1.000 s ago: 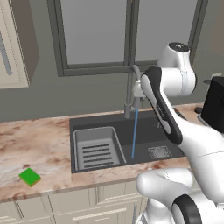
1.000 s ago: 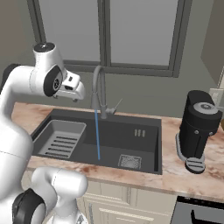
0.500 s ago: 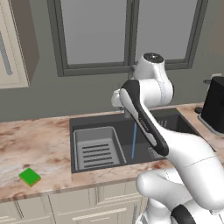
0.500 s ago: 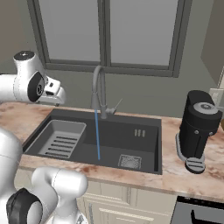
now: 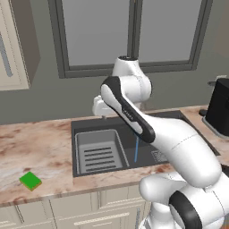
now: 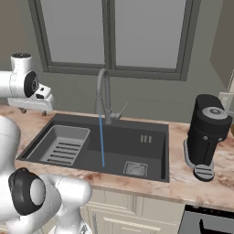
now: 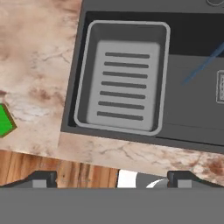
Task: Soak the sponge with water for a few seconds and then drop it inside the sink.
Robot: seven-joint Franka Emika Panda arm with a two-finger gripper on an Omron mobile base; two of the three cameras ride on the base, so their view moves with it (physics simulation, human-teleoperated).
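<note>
The green sponge [image 5: 30, 180] lies flat on the marble counter left of the sink [image 5: 82, 126], close to the front edge. In the hand view the sponge [image 7: 5, 123] sits at the left border. Water [image 5: 136, 150] runs as a thin blue stream from the faucet [image 6: 104, 91] onto the sink floor [image 7: 192, 109]. My gripper [image 7: 114, 180] hangs high above the sink's left end, facing down. It is open, its fingertips [image 7: 42, 179] wide apart with nothing between them. The sponge is well to the left of it and much lower.
A lighter grey ribbed rack insert [image 7: 122, 78] fills the sink's left half. The square drain grate [image 6: 135, 168] is at the front right of the basin. A black coffee machine [image 6: 205, 132] stands on the counter right of the sink. A window spans the back wall.
The arm has swung left, from beside the faucet to above the sink's left end. The jaws stayed open. The sponge has not moved and the water keeps running.
</note>
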